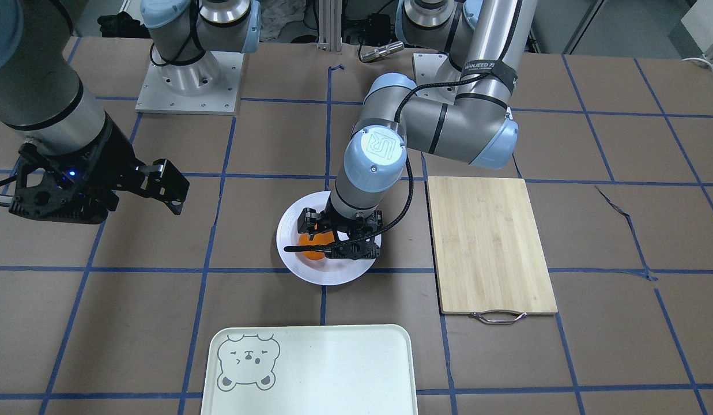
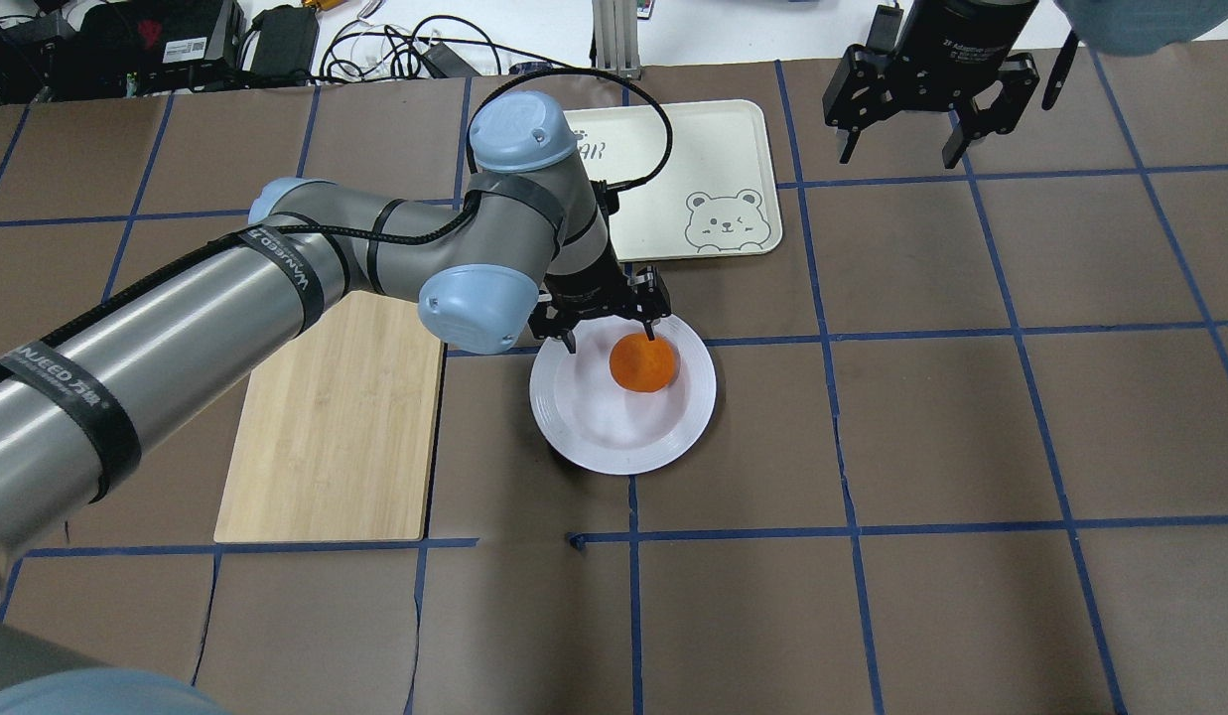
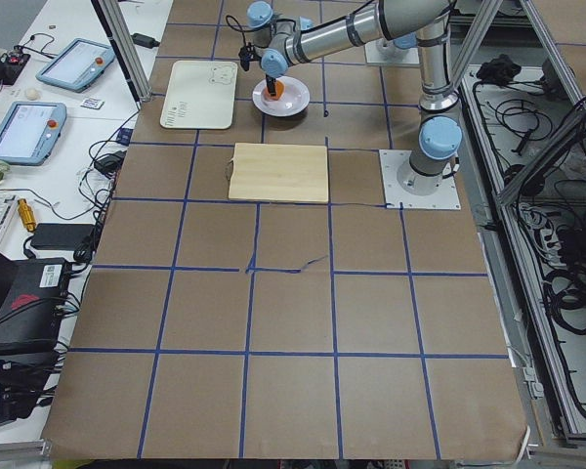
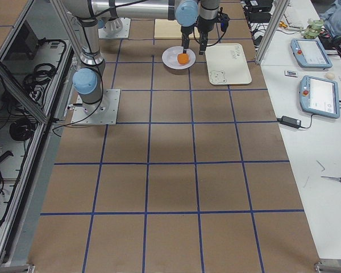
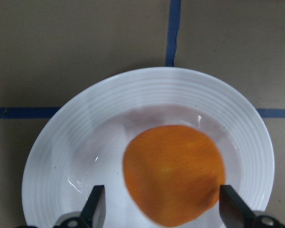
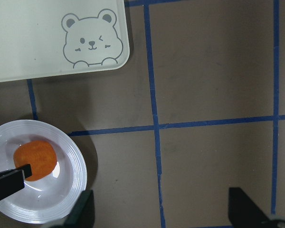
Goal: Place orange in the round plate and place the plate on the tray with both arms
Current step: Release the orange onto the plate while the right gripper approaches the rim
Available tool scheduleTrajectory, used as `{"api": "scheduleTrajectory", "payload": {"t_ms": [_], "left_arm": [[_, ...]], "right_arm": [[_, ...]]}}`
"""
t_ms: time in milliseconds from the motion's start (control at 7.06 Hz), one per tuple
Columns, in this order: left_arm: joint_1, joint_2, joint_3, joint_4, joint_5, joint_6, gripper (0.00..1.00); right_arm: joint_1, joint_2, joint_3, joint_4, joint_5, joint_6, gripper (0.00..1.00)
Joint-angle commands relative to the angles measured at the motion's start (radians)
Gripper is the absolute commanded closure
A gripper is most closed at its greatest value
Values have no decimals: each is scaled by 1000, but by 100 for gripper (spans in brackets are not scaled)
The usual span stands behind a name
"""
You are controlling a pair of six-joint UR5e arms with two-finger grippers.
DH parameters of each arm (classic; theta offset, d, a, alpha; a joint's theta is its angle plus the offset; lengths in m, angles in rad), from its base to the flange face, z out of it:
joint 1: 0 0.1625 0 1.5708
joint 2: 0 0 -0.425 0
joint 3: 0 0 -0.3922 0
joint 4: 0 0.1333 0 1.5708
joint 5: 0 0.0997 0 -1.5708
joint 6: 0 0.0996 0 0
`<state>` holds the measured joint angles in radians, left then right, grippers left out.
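1. The round plate (image 5: 147, 90): glossy white, fine ridges on its rim.
2. The orange (image 5: 173, 173): matt peel.
3. Cutting board (image 2: 331, 427), at the plate's nine o'clock overhead: pale grained wood.
4. The tray (image 1: 333, 369): smooth, matt cream.

A large table (image 3: 293, 313) with a brown covering, marked into squares by blue tape lines (image 2: 832, 338). Along its far edge, a white bench (image 4: 318, 142) carries tablets (image 4: 321, 96) and black cables (image 2: 375, 50). The light is even, bright and indoor.

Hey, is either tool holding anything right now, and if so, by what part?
Nothing is held. The left tool is open around the orange, which lies in the round plate; the right tool is open and empty.
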<state>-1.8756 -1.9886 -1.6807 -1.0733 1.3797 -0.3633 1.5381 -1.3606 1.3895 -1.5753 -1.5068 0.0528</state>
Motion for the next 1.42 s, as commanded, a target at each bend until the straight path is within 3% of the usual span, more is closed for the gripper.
{"api": "scheduleTrajectory", "payload": {"t_ms": [0,283,567,850,1134,1276], "left_arm": [[47,37,41,-20,-4,4,0],[142,91,123,-54,-2,53,0],[260,148,145,-215,9,263,0],[337,236,145,-283,47,285,0],[374,267,133,-321,161,285,0],[369,277,133,-356,177,287,0]], "right_arm": [[4,9,23,-31,19,5,0],[8,12,141,-127,142,16,0],[78,34,350,-449,168,79,0],[114,79,498,-656,201,125,0],[119,112,583,-701,298,130,0],[120,115,589,-701,300,145,0]]}}
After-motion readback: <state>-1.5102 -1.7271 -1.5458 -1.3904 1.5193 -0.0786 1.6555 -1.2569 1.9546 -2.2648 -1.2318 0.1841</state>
